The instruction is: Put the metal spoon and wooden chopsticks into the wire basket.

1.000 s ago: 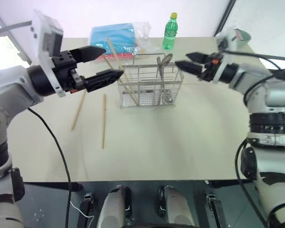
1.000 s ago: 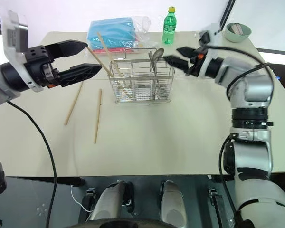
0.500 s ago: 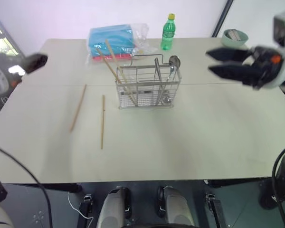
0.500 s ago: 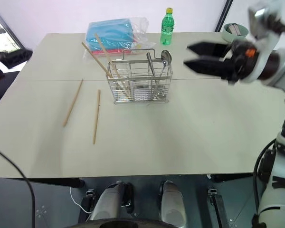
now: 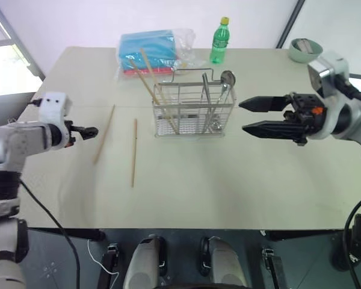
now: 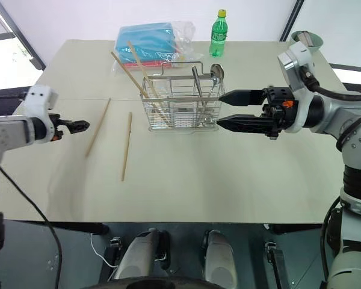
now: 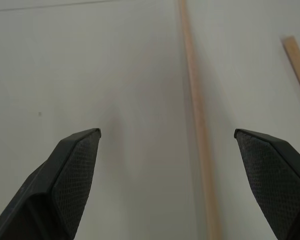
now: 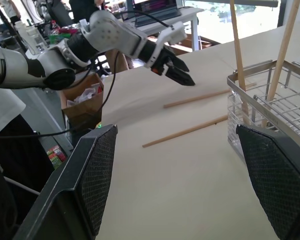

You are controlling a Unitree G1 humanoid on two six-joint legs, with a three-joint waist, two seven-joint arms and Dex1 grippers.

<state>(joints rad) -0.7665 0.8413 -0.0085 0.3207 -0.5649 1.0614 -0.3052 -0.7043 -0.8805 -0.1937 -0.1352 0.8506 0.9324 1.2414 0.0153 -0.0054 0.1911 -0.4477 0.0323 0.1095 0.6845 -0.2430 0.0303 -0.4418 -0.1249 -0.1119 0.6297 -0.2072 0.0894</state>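
Observation:
The wire basket stands mid-table. A metal spoon stands in its right side, and two wooden chopsticks lean out of its left side. Two more chopsticks lie flat on the table to the basket's left, one farther out and one nearer. My left gripper hangs low just left of the outer stick, open and empty; in its wrist view that stick runs between the fingers. My right gripper hovers right of the basket, pointing at it, open and empty.
A blue plastic-wrapped bundle and a green bottle stand behind the basket. A pale green bowl sits at the back right corner. Boxes and clutter stand beyond the table's left edge.
The view has shifted. My left gripper has come down from beside the basket to low over the table by the outer chopstick. My right gripper has pulled back from the basket.

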